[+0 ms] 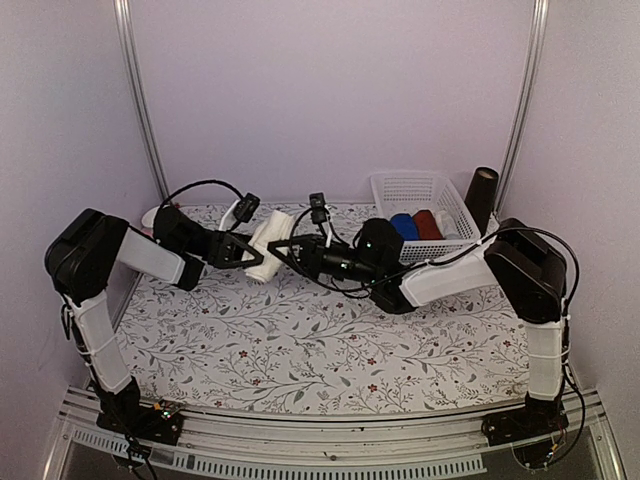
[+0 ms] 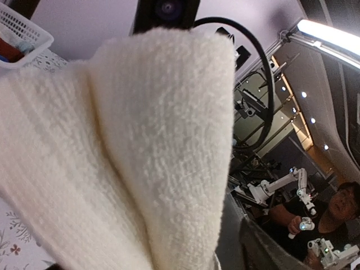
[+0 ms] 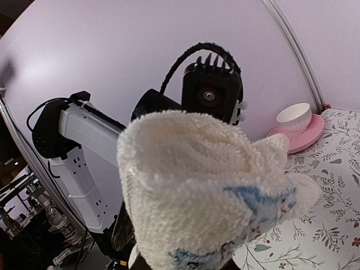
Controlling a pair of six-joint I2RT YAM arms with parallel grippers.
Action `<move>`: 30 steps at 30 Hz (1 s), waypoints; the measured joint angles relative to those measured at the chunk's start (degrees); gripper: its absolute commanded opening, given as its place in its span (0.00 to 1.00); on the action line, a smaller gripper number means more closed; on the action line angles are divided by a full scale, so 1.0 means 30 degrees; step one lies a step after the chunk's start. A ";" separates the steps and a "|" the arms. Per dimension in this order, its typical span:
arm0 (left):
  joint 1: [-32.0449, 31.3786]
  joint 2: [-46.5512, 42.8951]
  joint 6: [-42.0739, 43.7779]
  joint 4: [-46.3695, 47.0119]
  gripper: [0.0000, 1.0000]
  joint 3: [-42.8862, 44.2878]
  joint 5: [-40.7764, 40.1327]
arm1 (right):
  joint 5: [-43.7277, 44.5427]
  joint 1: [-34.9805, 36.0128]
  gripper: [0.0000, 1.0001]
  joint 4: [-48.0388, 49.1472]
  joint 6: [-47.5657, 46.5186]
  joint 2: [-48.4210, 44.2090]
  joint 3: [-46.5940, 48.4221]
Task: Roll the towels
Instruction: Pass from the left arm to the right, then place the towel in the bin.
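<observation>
The cream towel [image 1: 270, 243], a thick roll, hangs above the back of the table between my two grippers. My left gripper [image 1: 248, 250] reaches its left end, with fingers on either side of the roll. My right gripper [image 1: 297, 252] meets its right end. In the left wrist view the cream towel [image 2: 140, 140] fills the picture and hides the jaws. The right wrist view shows the roll's end [image 3: 191, 185] with small blue marks, pressed right up at the hidden jaws. A blue roll [image 1: 405, 225], the blue towel, lies in the white basket [image 1: 452, 205].
The basket stands at the back right and also holds a dark red roll [image 1: 428, 224]. A dark cylinder [image 1: 482, 198] stands beside it. At the back left is a cup on a pink saucer [image 3: 296, 122]. The table has a floral cover [image 1: 320, 340].
</observation>
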 measured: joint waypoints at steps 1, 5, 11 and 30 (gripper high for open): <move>-0.0015 0.0080 -0.0007 -0.0022 0.97 0.0015 0.0197 | 0.0226 -0.0007 0.03 -0.0852 -0.0204 -0.0233 0.0153; -0.0022 0.0692 -0.0692 -0.0051 0.97 0.0153 0.0590 | 0.1311 -0.0255 0.02 -0.5938 -0.1632 -0.1574 0.1654; -0.0022 0.1297 -0.1807 -0.0029 0.97 0.1239 0.0634 | 0.2273 -0.1741 0.03 -1.3435 -0.4189 -0.3577 0.4306; -0.1683 0.1479 -0.4044 -0.0073 0.97 0.4350 0.0634 | 0.3781 -1.0666 0.12 -3.0505 -1.2393 -0.5945 1.0484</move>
